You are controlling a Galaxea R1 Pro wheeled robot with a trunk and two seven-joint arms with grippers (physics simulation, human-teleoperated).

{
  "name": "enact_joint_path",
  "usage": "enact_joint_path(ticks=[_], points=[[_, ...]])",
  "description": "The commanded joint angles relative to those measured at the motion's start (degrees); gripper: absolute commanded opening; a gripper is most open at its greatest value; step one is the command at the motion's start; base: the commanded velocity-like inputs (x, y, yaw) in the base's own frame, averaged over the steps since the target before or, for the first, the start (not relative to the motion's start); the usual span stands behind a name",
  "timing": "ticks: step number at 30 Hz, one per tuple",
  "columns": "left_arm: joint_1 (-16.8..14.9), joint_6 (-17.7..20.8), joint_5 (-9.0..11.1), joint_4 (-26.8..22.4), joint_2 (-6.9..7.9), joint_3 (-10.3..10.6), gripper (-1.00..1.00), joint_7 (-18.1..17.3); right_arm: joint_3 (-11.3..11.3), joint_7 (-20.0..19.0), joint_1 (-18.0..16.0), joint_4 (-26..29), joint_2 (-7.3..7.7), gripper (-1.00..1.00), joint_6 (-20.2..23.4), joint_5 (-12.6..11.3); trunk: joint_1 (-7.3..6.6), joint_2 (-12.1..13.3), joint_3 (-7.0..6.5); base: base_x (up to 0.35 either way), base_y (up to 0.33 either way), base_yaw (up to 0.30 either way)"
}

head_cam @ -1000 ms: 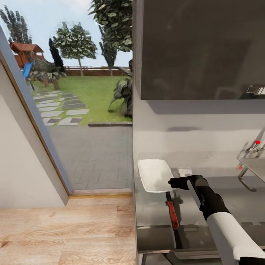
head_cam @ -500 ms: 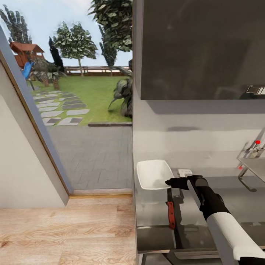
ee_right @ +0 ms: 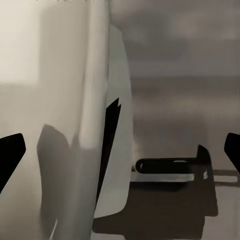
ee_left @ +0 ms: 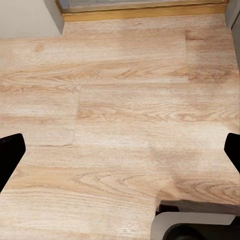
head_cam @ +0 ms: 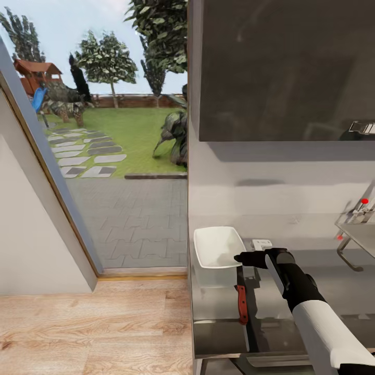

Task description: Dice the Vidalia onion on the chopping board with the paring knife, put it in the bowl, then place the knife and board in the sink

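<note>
Bowl (head_cam: 217, 248) sits at the table's (head_cam: 219, 307) far left end, tilted, with the right hand (head_cam: 240, 258) at its near rim, fingers spread wide, seemingly to steady or shift it. Left hand (ee_left: 120, 147) hangs open over the floor (ee_left: 120, 100).

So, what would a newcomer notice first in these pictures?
Probably the open doorway onto the garden, bright at the head view's left. Next, the white bowl at the end of the grey countertop, with the right gripper at its edge and a red-handled knife just below.
</note>
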State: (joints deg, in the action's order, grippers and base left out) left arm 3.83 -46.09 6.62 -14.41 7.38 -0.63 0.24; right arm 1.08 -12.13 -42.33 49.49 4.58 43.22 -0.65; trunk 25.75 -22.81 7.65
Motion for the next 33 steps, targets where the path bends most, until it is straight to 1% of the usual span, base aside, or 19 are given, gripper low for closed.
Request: enact_joint_path(ticks=[1, 12, 17, 25, 28, 30, 33], points=[[0.0, 0.0, 0.1, -0.1, 0.0, 0.0, 1.0, 0.0, 0.1, -0.2, 0.0, 0.1, -0.01, 1.0, 0.3, -0.1, 0.04, -0.1, 0.11, 0.0, 0.0, 0.0], [0.0, 0.0, 0.1, -0.1, 0.0, 0.0, 1.0, 0.0, 0.2, 0.1, 0.0, 1.4, -0.01, 1.0, 0.4, -0.1, 0.04, -0.1, 0.11, 0.0, 0.0, 0.0], [0.0, 0.0, 0.1, 0.0, 0.0, 0.0, 1.0, 0.0, 0.2, 0.2, 0.0, 5.1, -0.01, 1.0, 0.9, -0.1, 0.04, -0.1, 0.11, 0.0, 0.0, 0.0], [0.0, 0.0, 0.1, 0.0, 0.0, 0.0, 1.0, 0.0, 0.2, 0.3, 0.0, 8.8, -0.01, 1.0, 1.2, -0.1, 0.04, -0.1, 0.11, 0.0, 0.0, 0.0], [0.0, 0.0, 0.1, 0.0, 0.0, 0.1, 1.0, 0.0, 0.2, 0.3, 0.0, 10.5, -0.01, 1.0, 2.1, -0.1, 0.04, -0.1, 0.11, 0.0, 0.0, 0.0], [0.0, 0.0, 0.1, 0.0, 0.0, 0.1, 1.0, 0.0, 0.2, 0.3, 0.0, 12.8, -0.01, 1.0, 4.3, -0.1, 0.04, -0.1, 0.11, -0.03, 0.0, 0.0], [0.0, 0.0, 0.1, 0.0, 0.0, 0.1, 1.0, 0.0, 0.2, 0.3, 0.0, 15.1, -0.07, 1.0, 6.5, -0.1, 0.04, -0.1, 0.11, -0.083, 0.0, 0.0]])
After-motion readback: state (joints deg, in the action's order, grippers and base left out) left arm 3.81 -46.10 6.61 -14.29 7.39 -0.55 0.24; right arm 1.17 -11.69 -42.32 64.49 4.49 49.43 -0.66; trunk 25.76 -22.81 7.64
